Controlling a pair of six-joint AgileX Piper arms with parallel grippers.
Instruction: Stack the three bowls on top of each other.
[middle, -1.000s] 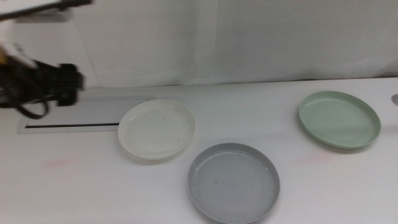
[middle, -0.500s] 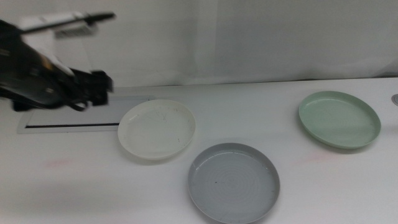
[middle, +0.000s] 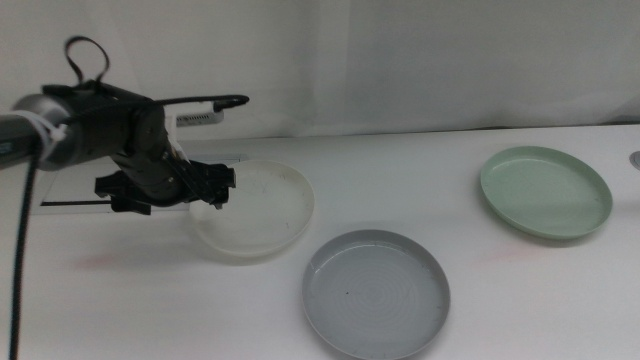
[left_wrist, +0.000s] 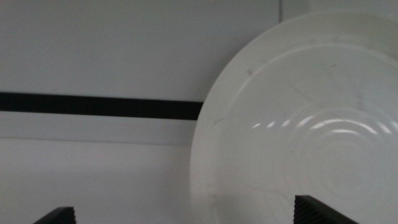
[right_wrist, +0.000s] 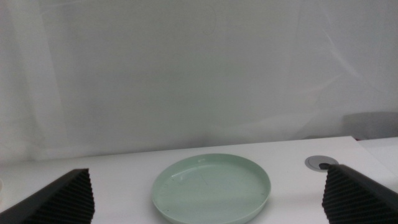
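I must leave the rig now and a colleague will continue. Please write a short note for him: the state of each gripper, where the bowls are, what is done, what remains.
Left gripper: jaws open, empty, over the left rim of the white bowl, beside the panel with the dark slot.
Right gripper: jaws open, empty, waiting and facing the mint green bowl.
Grey bowl: nearest the front, in the middle; mint green bowl at the right.
Done: nothing stacked; all three bowls lie apart.
Left: grasp the white bowl, then stack all three.
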